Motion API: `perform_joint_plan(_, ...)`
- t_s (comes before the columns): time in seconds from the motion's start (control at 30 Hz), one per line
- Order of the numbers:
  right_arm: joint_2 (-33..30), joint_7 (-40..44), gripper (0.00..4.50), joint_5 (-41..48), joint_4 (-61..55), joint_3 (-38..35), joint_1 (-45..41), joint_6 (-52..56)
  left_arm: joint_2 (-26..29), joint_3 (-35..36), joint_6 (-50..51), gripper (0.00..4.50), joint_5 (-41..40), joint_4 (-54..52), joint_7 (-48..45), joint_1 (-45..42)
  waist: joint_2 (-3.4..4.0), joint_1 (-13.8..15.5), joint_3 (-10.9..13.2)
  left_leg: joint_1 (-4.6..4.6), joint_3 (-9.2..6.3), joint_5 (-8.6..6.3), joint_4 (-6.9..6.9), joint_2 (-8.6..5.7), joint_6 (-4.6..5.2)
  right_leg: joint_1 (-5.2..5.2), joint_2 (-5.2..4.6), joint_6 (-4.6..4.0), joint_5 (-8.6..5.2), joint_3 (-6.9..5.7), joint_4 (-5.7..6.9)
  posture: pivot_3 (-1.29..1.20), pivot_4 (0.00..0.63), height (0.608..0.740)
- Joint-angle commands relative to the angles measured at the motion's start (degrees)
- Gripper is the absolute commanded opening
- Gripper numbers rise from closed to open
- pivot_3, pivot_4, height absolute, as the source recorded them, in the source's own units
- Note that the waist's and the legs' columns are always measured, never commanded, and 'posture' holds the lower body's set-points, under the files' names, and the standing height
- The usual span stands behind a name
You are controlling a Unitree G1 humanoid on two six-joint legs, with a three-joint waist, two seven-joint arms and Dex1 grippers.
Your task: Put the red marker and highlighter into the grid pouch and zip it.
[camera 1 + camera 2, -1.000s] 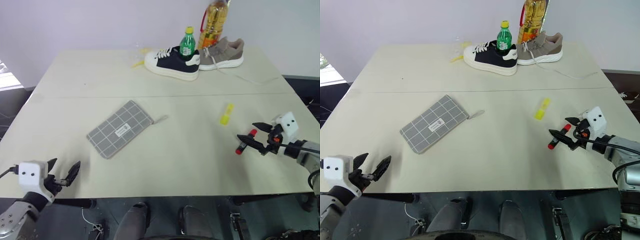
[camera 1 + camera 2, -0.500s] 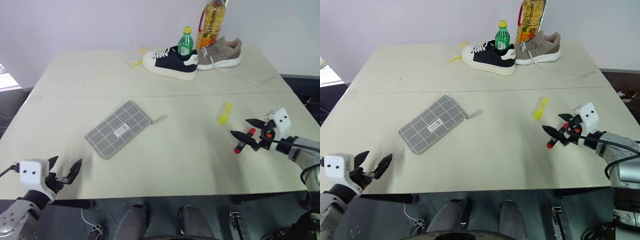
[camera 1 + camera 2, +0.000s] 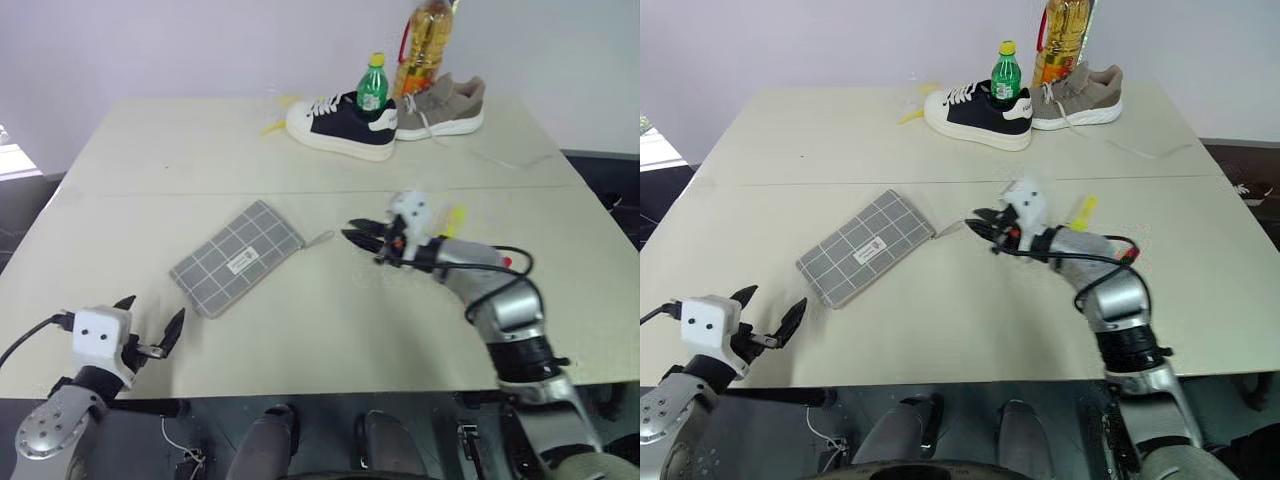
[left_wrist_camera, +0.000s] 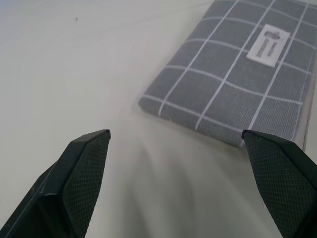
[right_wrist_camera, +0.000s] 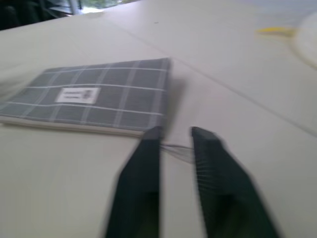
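Observation:
The grey grid pouch (image 3: 240,258) lies flat left of the table's middle, its zipper pull (image 3: 320,238) trailing to the right. My right gripper (image 3: 354,234) hovers just right of that pull with its fingers (image 5: 143,163) closing on nothing, tips aimed at the pouch (image 5: 99,96). The yellow highlighter (image 3: 1086,209) lies behind my right wrist, partly hidden. The forearm covers most of the red marker; a red tip (image 3: 1129,256) peeks out beside it. My left gripper (image 3: 152,312) stands open near the front left edge, facing the pouch's near corner (image 4: 237,84).
At the far edge stand a black-and-white shoe (image 3: 342,125), a grey shoe (image 3: 445,105), a green bottle (image 3: 375,85) and an oil bottle (image 3: 425,45). A yellow scrap (image 3: 272,127) lies left of the shoes. A seam (image 3: 200,192) crosses the table.
My right arm swung far left, from around the red marker to beside the pouch's zipper pull, and its fingers partly closed. The marker stayed on the table. The left gripper shifted slightly right.

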Motion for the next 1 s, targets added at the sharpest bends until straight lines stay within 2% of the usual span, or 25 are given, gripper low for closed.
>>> perform_joint_plan(0.03, 5.79, -4.22, 0.02, -4.95, 4.5, 5.04, -3.92, -2.25, 2.98, -0.25, -4.59, 4.5, 5.11, 1.62, -1.22, 0.8, 0.0, -0.2, -0.01, 0.02, 0.0, 0.0, 0.0, 0.0, -0.01, -0.02, 0.01, -0.01, 0.01, 0.0, 0.03, 0.0, 0.15, 0.734)
perform_joint_plan(0.1, 10.56, -6.05, 0.02, -8.68, 8.39, 10.12, -6.42, -2.14, 5.34, -1.13, -7.19, 4.5, 8.71, 3.42, -2.11, 1.26, -0.03, -0.69, -0.03, 0.09, 0.0, 0.01, -0.03, 0.02, -0.02, -0.04, 0.06, -0.02, 0.02, 0.01, 0.12, 0.0, 0.15, 0.734)
perform_joint_plan(0.17, 14.78, -8.41, 0.02, -11.35, 12.69, 12.2, -8.35, -2.75, 6.5, -1.26, -8.99, 4.5, 9.77, 4.48, -2.8, 1.42, -0.02, -1.24, -0.03, 0.11, -0.02, 0.05, -0.14, 0.04, -0.07, -0.16, 0.08, -0.02, 0.02, 0.03, 0.26, 0.0, 0.15, 0.734)
perform_joint_plan(0.43, 26.69, -14.38, 0.02, -15.17, 31.78, 12.34, -15.34, -7.12, 9.02, -1.33, -12.18, 4.5, 11.85, 7.24, -5.52, 2.81, 0.02, -1.64, 0.0, 0.12, -0.05, 0.11, -0.15, 0.02, -0.19, -0.31, 0.28, 0.09, 0.08, 0.03, 0.49, 0.0, 0.15, 0.734)
perform_joint_plan(0.6, 28.42, -15.01, 0.02, -18.02, 36.38, 13.08, -16.24, -7.24, 10.17, -1.91, -14.83, 4.5, 13.79, 9.07, -5.91, 1.87, 0.03, -1.71, 0.0, 0.13, -0.1, 0.12, -0.17, 0.07, -0.2, -0.58, 0.33, 0.08, 0.08, 0.19, 0.88, 0.0, 0.15, 0.734)
perform_joint_plan(0.8, 29.01, -13.58, 0.02, -18.2, 35.71, 12.94, -15.24, -6.02, 13.78, -6.1, -21.88, 4.5, 19.23, 14.11, -7.49, -1.62, 0.05, -1.63, -0.02, 0.21, -0.15, 0.14, -0.17, 0.07, -0.24, -0.57, 0.47, 0.02, 0.05, 0.26, 0.94, 0.0, 0.15, 0.734)
perform_joint_plan(1.0, 29.32, -13.16, 0.02, -18.34, 35.0, 12.83, -14.76, -5.67, 17.67, -12.9, -33.35, 4.5, 26.78, 24.98, -5.97, -11.02, 0.41, -1.47, -0.26, 0.24, -0.16, 0.17, -0.17, 0.06, -0.28, -0.56, 0.53, 0.13, 0.12, 0.3, 0.97, 0.0, 0.15, 0.734)
